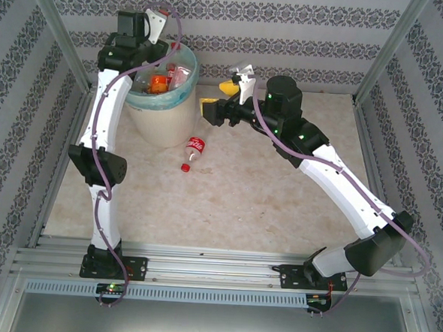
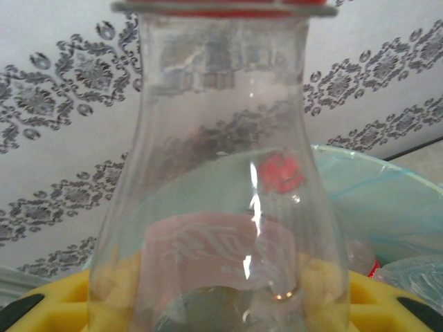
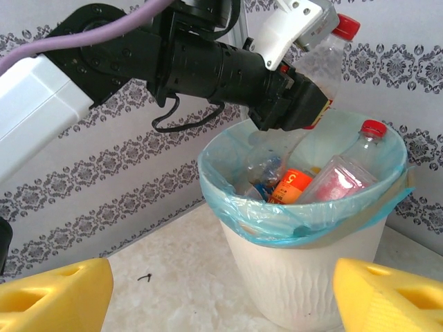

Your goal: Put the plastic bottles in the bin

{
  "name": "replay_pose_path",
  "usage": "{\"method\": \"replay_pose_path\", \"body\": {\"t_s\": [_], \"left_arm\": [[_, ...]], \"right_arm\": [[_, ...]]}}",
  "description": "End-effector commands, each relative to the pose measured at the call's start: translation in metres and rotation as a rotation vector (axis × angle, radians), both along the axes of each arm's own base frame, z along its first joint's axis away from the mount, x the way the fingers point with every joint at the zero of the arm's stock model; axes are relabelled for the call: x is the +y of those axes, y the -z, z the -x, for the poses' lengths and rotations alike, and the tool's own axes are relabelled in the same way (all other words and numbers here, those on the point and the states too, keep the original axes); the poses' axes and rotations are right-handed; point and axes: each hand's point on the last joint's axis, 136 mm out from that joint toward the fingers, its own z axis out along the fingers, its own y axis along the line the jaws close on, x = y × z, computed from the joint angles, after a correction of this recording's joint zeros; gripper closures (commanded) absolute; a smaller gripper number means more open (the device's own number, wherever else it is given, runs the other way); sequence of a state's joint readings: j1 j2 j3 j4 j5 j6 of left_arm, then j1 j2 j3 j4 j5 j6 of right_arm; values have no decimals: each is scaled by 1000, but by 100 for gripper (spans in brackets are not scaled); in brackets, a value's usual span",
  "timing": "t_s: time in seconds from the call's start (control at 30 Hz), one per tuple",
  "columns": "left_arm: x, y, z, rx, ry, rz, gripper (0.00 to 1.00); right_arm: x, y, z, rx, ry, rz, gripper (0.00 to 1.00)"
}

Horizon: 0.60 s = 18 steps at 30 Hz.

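- Currently the left end effector (image 3: pixel 303 105) is clamped on a clear bottle (image 3: pixel 324 66) with a red cap, holding it tilted above the open mouth of the bin (image 3: pixel 304 277).
- Seen from the left wrist, that bottle sits between the yellow fingers (image 2: pixel 64 296), with the teal liner (image 2: pixel 381 200) behind it.
- The bin stands at the far left of the surface (image 1: pixel 265 191), close to the back wall.
- Inside it lie a pink bottle (image 3: pixel 342 176) with a red cap, an orange-labelled bottle (image 3: pixel 291 187) and other clear ones.
- One red-labelled bottle (image 1: pixel 194 151) lies on its side on the surface, just beside the bin's base.
- The right end effector (image 1: pixel 217 96) hovers just right of the bin, its fingers apart and holding nothing.
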<state>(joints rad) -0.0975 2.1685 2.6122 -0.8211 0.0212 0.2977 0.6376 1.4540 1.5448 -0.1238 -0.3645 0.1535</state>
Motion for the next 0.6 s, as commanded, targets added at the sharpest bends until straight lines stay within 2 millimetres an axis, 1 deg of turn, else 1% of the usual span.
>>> {"method": "replay_pose_path", "body": {"t_s": [0.0, 0.03, 0.1, 0.17, 0.23, 0.3, 0.47, 0.57], "left_arm": [[13, 3, 16, 54, -93, -87, 82], [10, -6, 18, 33, -92, -104, 82], [2, -15, 21, 10, -91, -127, 83], [-5, -18, 24, 8, -87, -139, 83], [-6, -17, 27, 14, -100, -141, 83], [-3, -17, 29, 22, -126, -155, 83], [13, -17, 34, 35, -201, -218, 83], [21, -10, 33, 59, -234, -266, 84]], "right_arm": [[2, -13, 4, -21, -8, -19, 17], [2, -13, 4, -18, -7, -20, 17], [2, -11, 3, -17, -7, -17, 17], [2, -10, 4, -14, -8, -16, 17], [2, -9, 4, -12, -7, -15, 17], [1, -8, 5, -11, -6, -13, 17], [-1, -3, 6, -10, 3, 1, 17], [-1, -1, 6, -5, 3, 6, 17]]}}
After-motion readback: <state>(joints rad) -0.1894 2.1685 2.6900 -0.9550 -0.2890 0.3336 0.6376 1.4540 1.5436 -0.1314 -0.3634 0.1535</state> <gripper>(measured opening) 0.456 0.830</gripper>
